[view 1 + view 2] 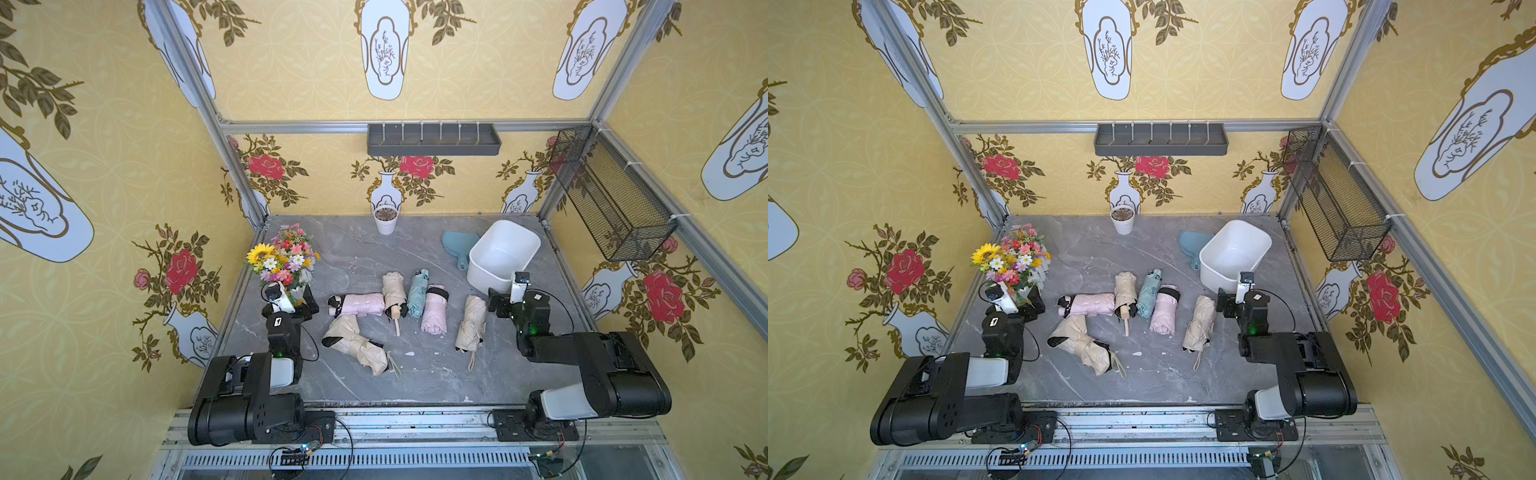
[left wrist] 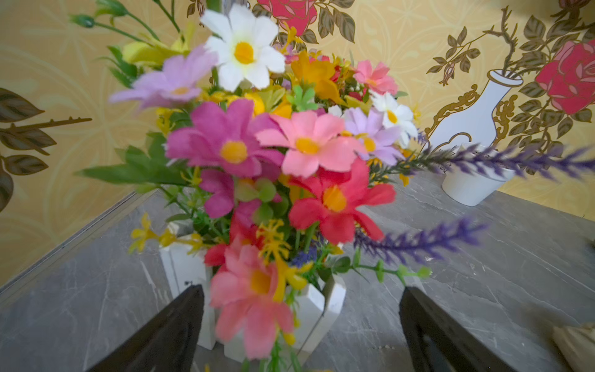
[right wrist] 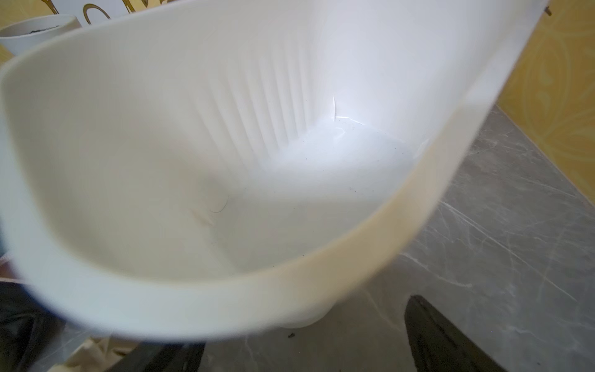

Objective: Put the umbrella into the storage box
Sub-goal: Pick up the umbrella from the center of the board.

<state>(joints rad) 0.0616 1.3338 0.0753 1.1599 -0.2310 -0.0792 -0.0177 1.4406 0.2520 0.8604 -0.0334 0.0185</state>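
Note:
Several folded umbrellas lie mid-table in both top views: a pink one (image 1: 359,304), a beige one with a wooden handle (image 1: 394,291), a teal one (image 1: 417,292), another pink (image 1: 434,312), a beige one to the right (image 1: 471,322) and a beige one nearer the front (image 1: 357,343). The white storage box (image 1: 486,274) (image 1: 1214,274) stands empty at the back right. My right gripper (image 1: 498,301) (image 3: 299,325) is open, just short of the box's near rim (image 3: 289,283). My left gripper (image 1: 306,302) (image 2: 301,290) is open and faces the flower vase, holding nothing.
A bouquet in a white vase (image 1: 286,259) (image 2: 318,309) stands at the left edge. A small white pot (image 1: 385,220) sits at the back wall, a blue-grey flat piece (image 1: 455,243) beside the box. A black wire basket (image 1: 611,195) and a grey shelf (image 1: 432,139) hang on the walls.

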